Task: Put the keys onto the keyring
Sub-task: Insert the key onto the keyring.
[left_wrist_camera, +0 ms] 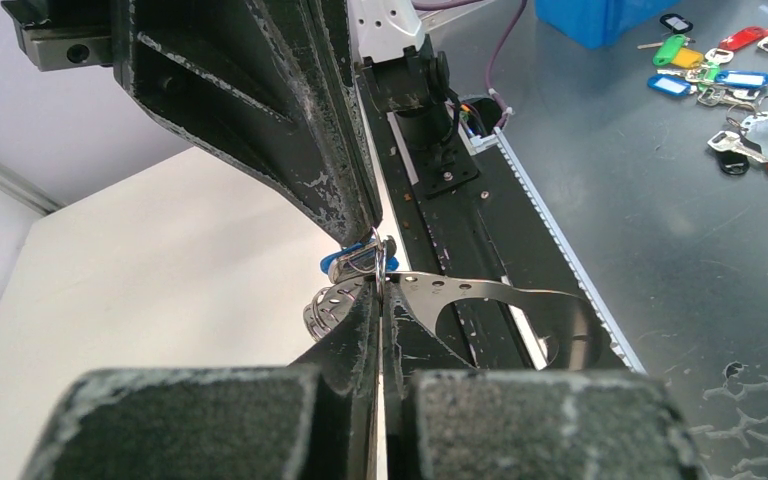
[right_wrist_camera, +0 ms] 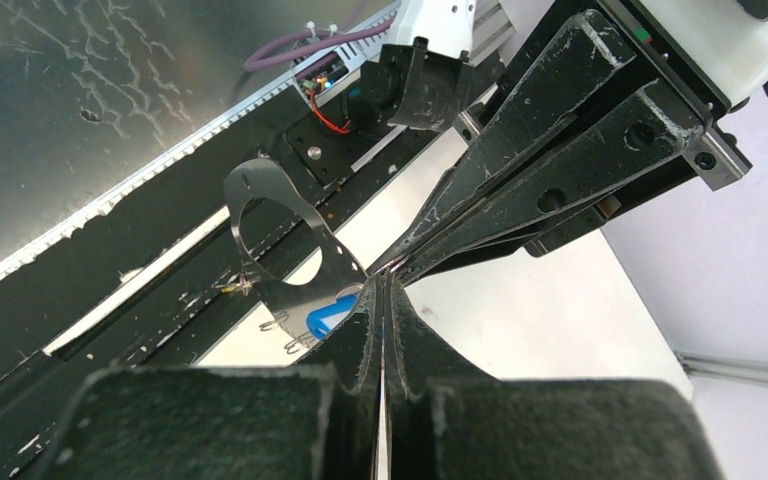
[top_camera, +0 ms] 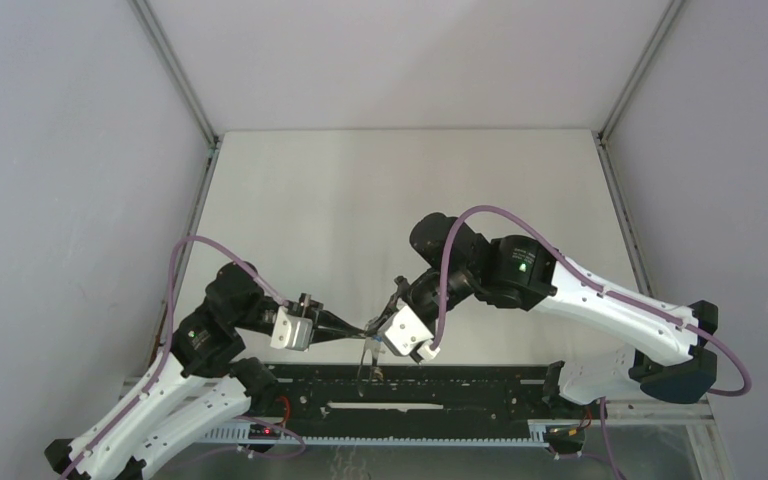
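judges threading step in hand. finds left gripper (left_wrist_camera: 380,300) clamped on the keyring (left_wrist_camera: 500,293) at its perforated edge, hoop held aloft. finds right gripper (right_wrist_camera: 384,290) apparently clamped on the blue key (left_wrist_camera: 340,264), tips meeting. expects next move to need fine alignment of key loop with ring.

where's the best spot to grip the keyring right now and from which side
I'd grip the keyring on its plain curved band, the end farthest from where the shut left gripper and right gripper meet. Come from the black rail side, fingers across the thin flat band, one through the big opening: that end sticks out free.
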`<state>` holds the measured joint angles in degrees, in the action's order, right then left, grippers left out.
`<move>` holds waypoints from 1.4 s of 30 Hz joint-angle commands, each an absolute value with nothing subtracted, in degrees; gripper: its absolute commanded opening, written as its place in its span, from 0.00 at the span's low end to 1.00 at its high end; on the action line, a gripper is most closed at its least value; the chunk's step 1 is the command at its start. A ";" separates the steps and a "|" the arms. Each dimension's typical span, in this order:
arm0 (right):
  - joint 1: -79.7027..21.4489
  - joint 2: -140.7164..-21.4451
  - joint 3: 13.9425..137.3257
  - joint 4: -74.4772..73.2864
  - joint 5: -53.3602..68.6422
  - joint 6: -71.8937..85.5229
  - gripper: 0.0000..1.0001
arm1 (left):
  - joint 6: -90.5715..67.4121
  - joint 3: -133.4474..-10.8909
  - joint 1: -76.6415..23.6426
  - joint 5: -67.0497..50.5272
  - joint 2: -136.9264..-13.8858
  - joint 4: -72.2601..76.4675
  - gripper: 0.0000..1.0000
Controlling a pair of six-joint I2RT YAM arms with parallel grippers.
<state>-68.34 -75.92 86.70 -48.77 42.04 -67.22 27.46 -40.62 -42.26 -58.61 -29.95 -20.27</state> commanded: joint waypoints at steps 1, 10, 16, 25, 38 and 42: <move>-69.24 -75.78 88.42 -46.74 42.80 -66.63 0.00 | 27.79 -43.58 -42.71 -57.80 -29.60 -18.91 0.00; -69.44 -76.02 88.51 -46.50 42.98 -66.59 0.00 | 27.75 -43.55 -42.74 -57.73 -29.59 -18.87 0.00; -69.52 -76.36 88.51 -46.15 43.33 -66.28 0.00 | 27.77 -43.54 -42.72 -57.66 -29.62 -18.81 0.00; -69.78 -77.20 88.46 -44.38 43.27 -65.05 0.00 | 27.93 -43.53 -42.72 -57.48 -29.63 -18.98 0.00; -70.38 -78.34 87.96 -40.42 39.33 -60.57 0.00 | 28.85 -43.54 -42.78 -57.47 -29.43 -19.55 0.00; -70.74 -78.90 88.13 -39.84 38.55 -59.69 0.00 | 29.25 -43.48 -42.74 -57.22 -29.41 -19.78 0.00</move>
